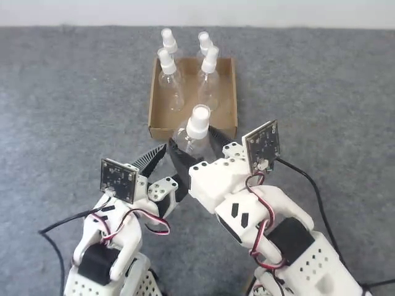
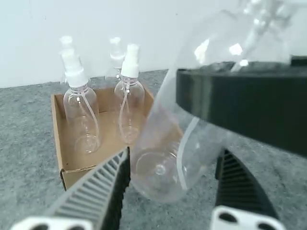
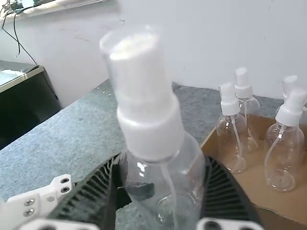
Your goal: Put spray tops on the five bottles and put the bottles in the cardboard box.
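- Plastic, clear and thin-walled by the look of it. In the high view the fifth bottle (image 1: 196, 131) is empty, so I'd guess it weighs next to nothing and dents if you squeeze hard. It's held up off the grey mat (image 1: 74, 92), just in front of the cardboard box (image 1: 229, 92), with its spray top (image 1: 199, 118) on.
- Same view: the right gripper (image 1: 192, 148) is clamped round the bottle's body, below the shoulder. The left gripper (image 1: 165, 163) sits just beside it with its jaws spread. The four other bottles (image 1: 171, 80) are capped and standing at the box, and the front two are clearly inside.
- Left wrist view: the fifth bottle (image 2: 163, 163) hangs tilted, with its rounded bottom between the left jaws. They're wide apart and not touching it as far as I can tell. The right arm's black finger (image 2: 240, 100) wraps across the middle.
- Right wrist view: the spray top (image 3: 141, 96) pokes up close to the camera, with ribbed pads (image 3: 93, 201) pressed on either side of the body. I can't tell if it's screwed fully home.
- My take: that smooth wall looks slippery, so mid-body with gentle pressure is the spot to hold. Grabbing it by the top could pop the top loose. It's light and top-heavy too, so it'll probably topple if it's let go before its bottom is on the box floor.
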{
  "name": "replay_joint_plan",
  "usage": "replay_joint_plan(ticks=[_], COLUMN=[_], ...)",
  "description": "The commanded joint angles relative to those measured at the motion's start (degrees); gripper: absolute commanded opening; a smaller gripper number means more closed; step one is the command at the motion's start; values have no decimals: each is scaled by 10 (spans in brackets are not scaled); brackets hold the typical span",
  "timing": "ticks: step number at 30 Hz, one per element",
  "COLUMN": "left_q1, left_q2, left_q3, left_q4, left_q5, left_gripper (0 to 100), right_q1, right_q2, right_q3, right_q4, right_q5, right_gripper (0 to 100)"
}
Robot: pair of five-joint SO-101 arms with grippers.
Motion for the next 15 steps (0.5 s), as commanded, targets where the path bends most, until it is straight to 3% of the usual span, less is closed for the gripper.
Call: replay_joint_plan(ticks=[1, 7, 15], left_q1=[-5, -11, -106], left_q2=[-5, -5, -5], left_q3=[-8, -52, -65], left_q4=[-18, 25, -4], left_q5=[-4, -4, -8], left_gripper=[265, 265, 265], right_q1=[-11, 49, 98], right_q2=[1, 7, 7], right_q3=[-40, -40, -38], right_q4=[4, 3, 3], right_q5=[25, 33, 33], right_gripper=[122, 122, 122])
